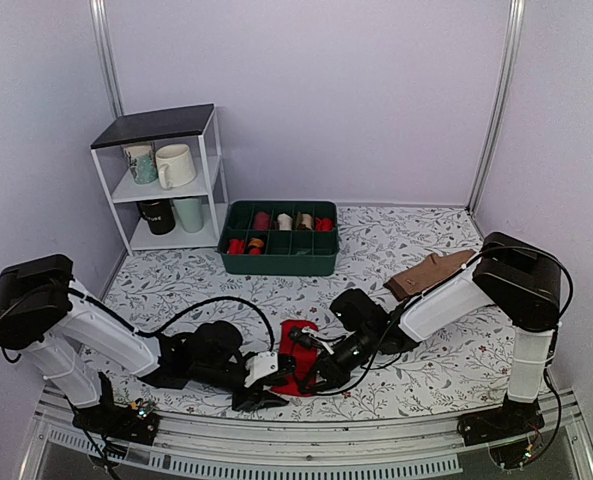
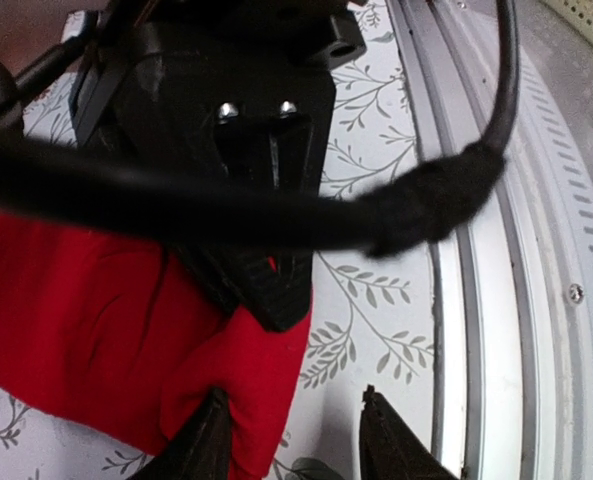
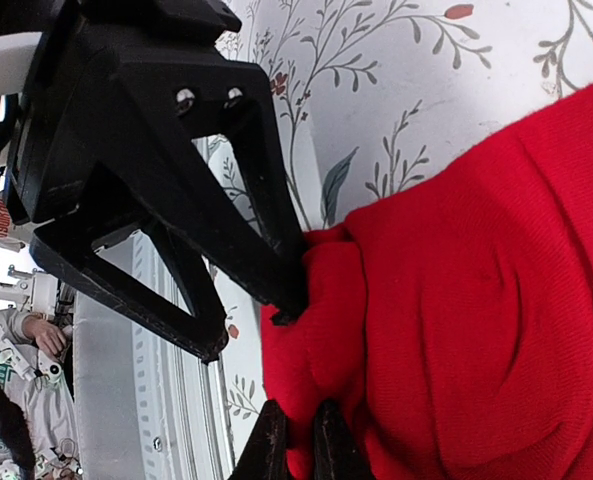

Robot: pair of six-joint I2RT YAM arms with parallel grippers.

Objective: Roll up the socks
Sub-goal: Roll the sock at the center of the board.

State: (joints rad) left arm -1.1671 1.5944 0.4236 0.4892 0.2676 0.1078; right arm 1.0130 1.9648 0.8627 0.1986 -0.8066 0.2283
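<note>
Firmly, the right gripper (image 3: 299, 420) pinches the socks (image 3: 456, 300) at their bunched end; left gripper (image 2: 292, 405) gapes alongside

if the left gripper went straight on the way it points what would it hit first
The left gripper would meet the red socks first, likely the right gripper just behind.

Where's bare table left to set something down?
Bare cloth between the green bin and the red socks, and right of the bin behind the brown sock. Crowded near edge: left gripper and right gripper at the socks.
</note>
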